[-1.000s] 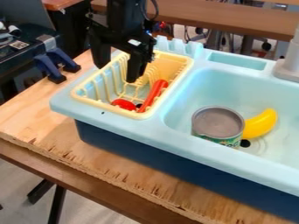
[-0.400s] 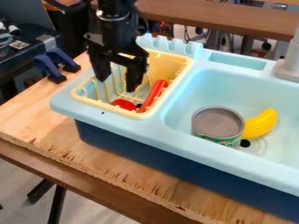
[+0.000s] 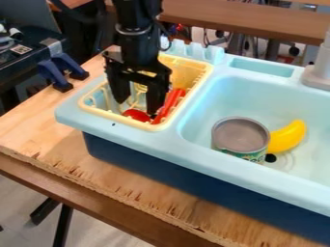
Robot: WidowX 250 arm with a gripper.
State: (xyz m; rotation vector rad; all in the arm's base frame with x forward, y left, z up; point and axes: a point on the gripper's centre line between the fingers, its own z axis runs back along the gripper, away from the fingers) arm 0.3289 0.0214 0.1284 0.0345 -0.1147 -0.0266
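My gripper [image 3: 137, 107] hangs down inside the yellow dish rack [image 3: 203, 73], open, its two black fingers spread apart. A red object, with a rounded end [image 3: 136, 115] and a long red piece [image 3: 170, 104] beside it, lies in the rack. The finger on the right comes down just left of the long red piece and partly covers the space between the two red parts; whether it touches either cannot be told. In the sink basin stand a metal can [image 3: 241, 137] with a green label and, against its right side, a yellow banana [image 3: 287, 136].
The light blue sink [image 3: 213, 157] has a raised notched edge [image 3: 193, 50] behind the rack and a grey faucet base [image 3: 318, 76] at the right. Dark blue clamps [image 3: 62, 71] grip the wooden board's [image 3: 38, 120] left side.
The gripper has come down deeper into the rack, first shifting left and toward the camera, then slightly right. The red pieces, can and banana have stayed in place.
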